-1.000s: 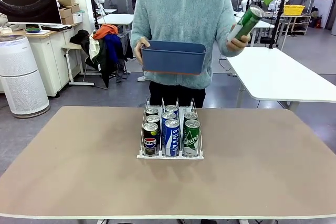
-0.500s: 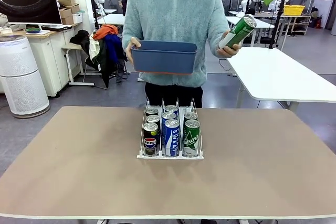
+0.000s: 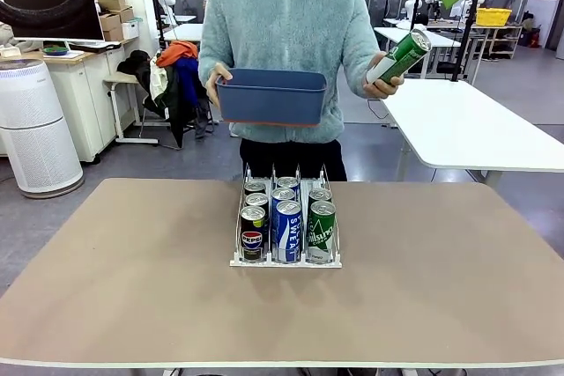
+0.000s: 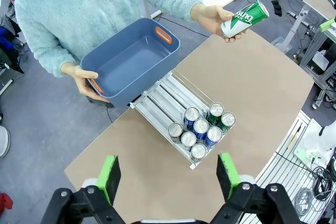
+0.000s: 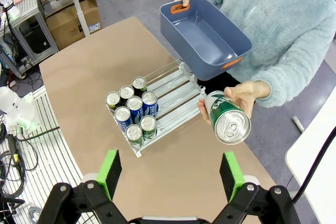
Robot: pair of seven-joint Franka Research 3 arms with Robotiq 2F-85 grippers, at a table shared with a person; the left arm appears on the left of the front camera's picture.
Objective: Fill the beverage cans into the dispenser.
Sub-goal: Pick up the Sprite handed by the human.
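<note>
While both pincers point(image 4: 168, 178) point(image 5: 170, 177) stand released above the worktop point(image 3: 132, 288), eight beverage cans point(image 3: 288, 222) fill the dispenser point(image 3: 285, 257) toward its near edge, and a person's hand point(image 3: 384, 84) holds a green can point(image 3: 402, 55).

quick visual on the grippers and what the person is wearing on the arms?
Left gripper and right gripper: black angular finger links with silver bolts, bright green pads on the fingers. The person's sleeves are fuzzy pale teal fleece, reaching the wrists.
</note>
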